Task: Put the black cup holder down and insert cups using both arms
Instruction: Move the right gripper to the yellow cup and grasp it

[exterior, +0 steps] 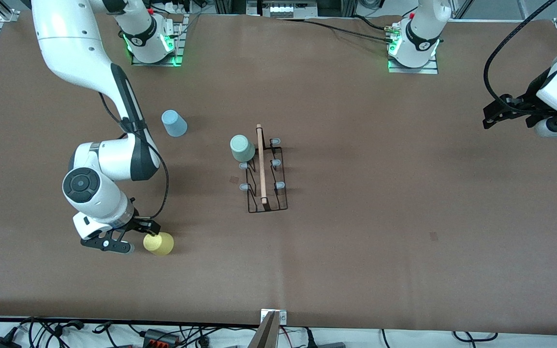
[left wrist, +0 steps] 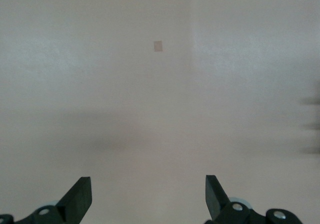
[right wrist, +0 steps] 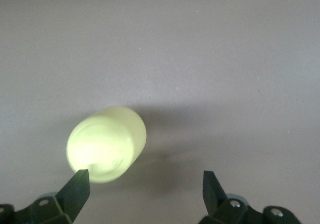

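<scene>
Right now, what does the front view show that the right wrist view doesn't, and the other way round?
Only the front view shows the black cup holder with the pale green cup on one of its pegs, the light blue cup toward the right arm's end of the table, and the left gripper waiting open over bare table. Only the right wrist view shows the yellow cup's closed base facing up, off-centre between the jaws. Both show the right gripper open beside the yellow cup on the brown table.

One cup (exterior: 242, 148) sits on the rack (exterior: 265, 173) mid-counter (exterior: 404, 193), two cups (exterior: 174, 123) toward the right arm's end.
</scene>
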Tool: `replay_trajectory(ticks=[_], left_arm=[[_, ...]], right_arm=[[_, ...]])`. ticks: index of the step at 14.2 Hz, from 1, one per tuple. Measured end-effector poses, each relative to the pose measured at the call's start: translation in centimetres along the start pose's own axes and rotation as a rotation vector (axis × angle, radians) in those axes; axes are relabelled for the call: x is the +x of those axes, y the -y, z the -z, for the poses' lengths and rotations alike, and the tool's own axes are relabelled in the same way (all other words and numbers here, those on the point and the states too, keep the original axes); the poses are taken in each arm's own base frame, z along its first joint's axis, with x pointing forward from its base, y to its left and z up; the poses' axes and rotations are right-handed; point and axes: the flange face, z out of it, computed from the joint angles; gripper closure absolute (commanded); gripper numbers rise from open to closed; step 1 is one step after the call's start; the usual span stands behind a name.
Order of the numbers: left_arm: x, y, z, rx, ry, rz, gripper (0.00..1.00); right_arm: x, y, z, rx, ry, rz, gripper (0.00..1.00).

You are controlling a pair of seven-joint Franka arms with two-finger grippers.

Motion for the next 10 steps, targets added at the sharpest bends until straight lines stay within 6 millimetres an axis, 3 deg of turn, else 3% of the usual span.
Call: replay_trajectory(ticks=[3,10], left_arm=[[0.0,0.0,0.0,0.0,0.0,-0.001,0.0],[0.0,-0.1,0.0,0.0,-0.001,-0.003,0.0]], right_arm=[[0.1,0.9,-1.5,0.038,-0.022,-0.01,0.0],[2.4,2.4,1.4,0.075,-0.099,-0.001,0.0]])
